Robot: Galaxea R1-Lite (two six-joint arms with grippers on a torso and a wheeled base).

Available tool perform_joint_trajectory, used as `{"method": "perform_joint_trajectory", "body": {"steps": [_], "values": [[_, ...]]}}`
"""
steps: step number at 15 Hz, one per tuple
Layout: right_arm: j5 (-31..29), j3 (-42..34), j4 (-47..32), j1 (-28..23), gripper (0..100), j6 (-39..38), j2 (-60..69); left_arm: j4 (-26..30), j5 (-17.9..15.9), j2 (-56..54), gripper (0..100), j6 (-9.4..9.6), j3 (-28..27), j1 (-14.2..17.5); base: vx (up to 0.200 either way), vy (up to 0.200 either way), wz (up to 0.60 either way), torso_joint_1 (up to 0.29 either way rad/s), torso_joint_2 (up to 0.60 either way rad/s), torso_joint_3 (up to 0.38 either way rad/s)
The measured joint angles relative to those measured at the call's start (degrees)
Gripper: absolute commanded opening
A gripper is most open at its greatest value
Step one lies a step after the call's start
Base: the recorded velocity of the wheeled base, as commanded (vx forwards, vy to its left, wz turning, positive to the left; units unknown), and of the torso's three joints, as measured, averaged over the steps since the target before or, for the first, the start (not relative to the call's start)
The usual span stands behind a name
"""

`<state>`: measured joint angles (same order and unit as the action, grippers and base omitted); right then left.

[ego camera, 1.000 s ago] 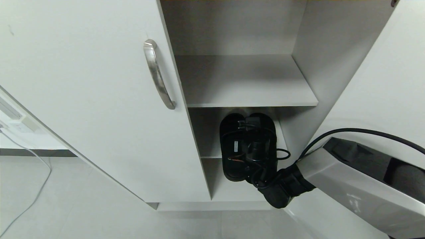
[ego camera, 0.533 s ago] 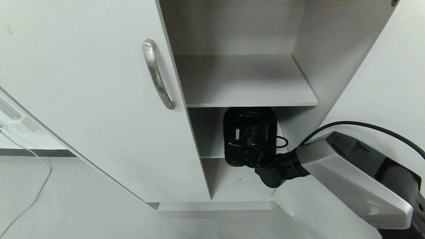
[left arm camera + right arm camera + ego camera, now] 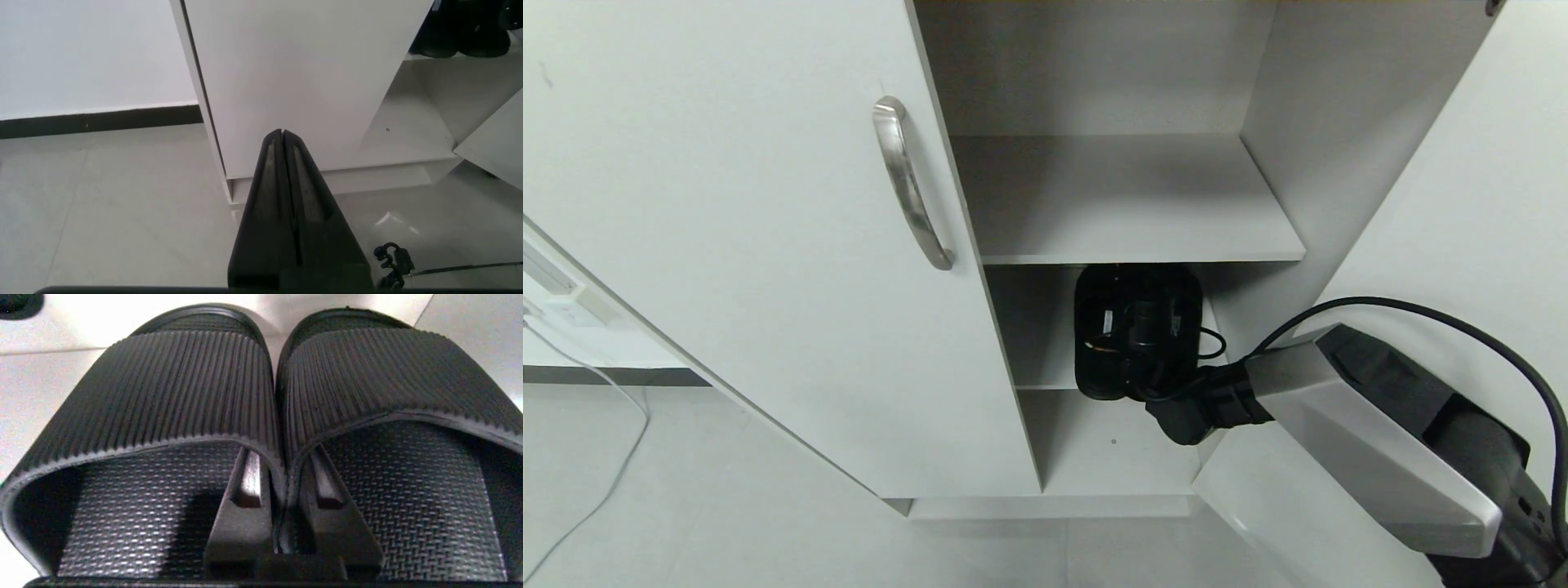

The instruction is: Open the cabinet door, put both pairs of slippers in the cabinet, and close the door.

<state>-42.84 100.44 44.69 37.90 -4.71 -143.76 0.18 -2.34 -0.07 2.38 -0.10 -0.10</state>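
Observation:
A pair of black slippers (image 3: pixel 1135 322) lies side by side on the cabinet's lower shelf (image 3: pixel 1037 371), heels at its front edge. My right gripper (image 3: pixel 1147 359) reaches in from the right and is shut on the two inner walls of the slippers (image 3: pixel 188 384), pinching them together between its fingers (image 3: pixel 245 498). The right cabinet door (image 3: pixel 1462 204) stands open. My left gripper (image 3: pixel 281 135) is shut and holds nothing, low near the floor in front of the cabinet's base (image 3: pixel 343 175). From there the slippers (image 3: pixel 462 37) appear on the shelf.
The left door (image 3: pixel 727 204) is closed and has a curved metal handle (image 3: pixel 911 184). An upper shelf (image 3: pixel 1127 204) and the bottom compartment (image 3: pixel 1111 457) hold nothing. A cable (image 3: pixel 613 474) trails over the tiled floor at the left.
My right arm has pushed the slippers deeper into the cabinet, from hanging over the bottom compartment to lying on the lower shelf.

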Motion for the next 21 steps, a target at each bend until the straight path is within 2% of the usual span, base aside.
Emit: {"method": "perform_joint_trajectory", "body": {"steps": [3,4,8,11,21], "values": [[0.0,1.2,-0.6,-0.3,0,-0.2,-0.9,0.0,0.0,0.0,0,0.00,0.0,0.0,0.000,0.000,0.00,0.000,0.00,0.000],[0.0,1.2,-0.6,-0.3,100,-0.2,-1.0,0.0,0.0,0.0,0,-0.02,0.0,0.0,0.000,0.000,0.00,0.000,0.00,0.000],[0.0,1.0,-0.7,-0.2,100,-0.2,-1.2,0.0,0.0,0.0,0,0.00,0.0,0.0,0.000,0.000,0.00,0.000,0.00,0.000],[0.0,-2.1,-0.2,0.2,100,-0.2,-0.4,0.0,0.1,0.0,0,0.00,0.0,0.0,0.000,0.000,0.00,0.000,0.00,0.000],[-1.2,-26.4,11.8,5.7,100,-0.2,11.4,0.0,0.1,0.0,0,-0.02,0.0,0.0,0.000,0.000,0.00,0.000,0.00,0.000]]}}
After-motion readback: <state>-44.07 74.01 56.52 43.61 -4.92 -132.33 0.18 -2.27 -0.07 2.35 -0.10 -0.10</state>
